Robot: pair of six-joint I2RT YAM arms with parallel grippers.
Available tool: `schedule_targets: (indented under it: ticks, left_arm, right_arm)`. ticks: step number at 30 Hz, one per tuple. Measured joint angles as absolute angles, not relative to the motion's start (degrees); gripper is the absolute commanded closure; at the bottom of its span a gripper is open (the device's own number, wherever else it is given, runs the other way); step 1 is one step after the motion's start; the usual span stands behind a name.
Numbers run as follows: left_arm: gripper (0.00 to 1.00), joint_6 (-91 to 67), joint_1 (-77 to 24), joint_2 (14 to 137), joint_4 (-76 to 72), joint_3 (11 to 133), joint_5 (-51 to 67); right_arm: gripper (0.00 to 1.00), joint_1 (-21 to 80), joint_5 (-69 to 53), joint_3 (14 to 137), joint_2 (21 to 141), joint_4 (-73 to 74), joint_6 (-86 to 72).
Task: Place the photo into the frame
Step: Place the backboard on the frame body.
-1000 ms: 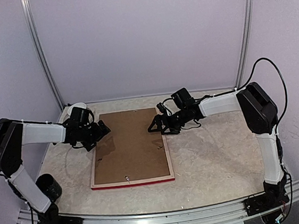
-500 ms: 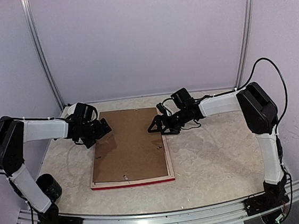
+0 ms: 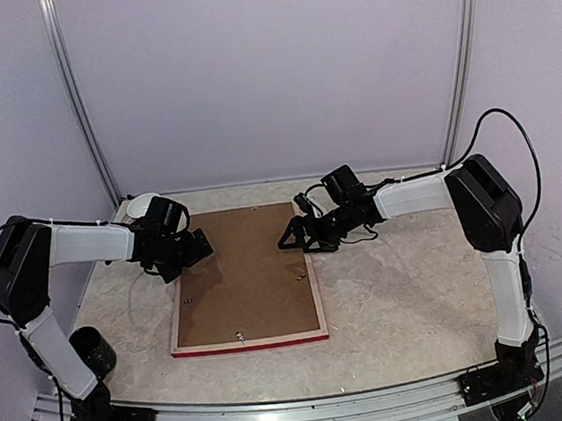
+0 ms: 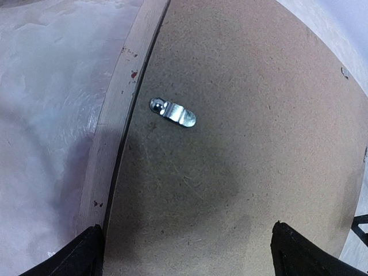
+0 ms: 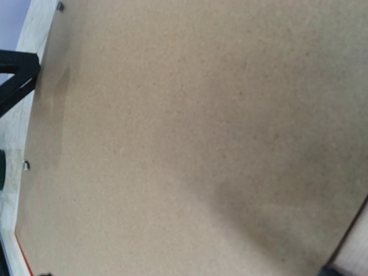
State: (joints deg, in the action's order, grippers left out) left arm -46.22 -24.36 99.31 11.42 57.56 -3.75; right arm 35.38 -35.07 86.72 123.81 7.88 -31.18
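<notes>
From above, the frame is seen face down on the table, filled by the board, photo unseen; the left gripper and right gripper are spread wide at its sides. Left wrist: only the fingertips are shown. Right wrist: the fingers are cropped.

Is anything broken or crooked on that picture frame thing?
Nothing looks broken. The flat brown backing board lies straight inside the face-down picture frame with its pale wood back. The only odd bit is some tiny red specks on the wood rim beside the small silver metal clip, probably stray paint.
</notes>
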Motion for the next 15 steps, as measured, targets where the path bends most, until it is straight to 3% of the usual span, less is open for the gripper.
schedule_targets:
  ticks: [15]
  left_arm:
    - [0.01,-46.22,-24.77,99.29,11.27,57.58,-3.66]
  right_arm:
    - [0.01,36.16,-34.3,86.72,121.14,8.56,-30.68]
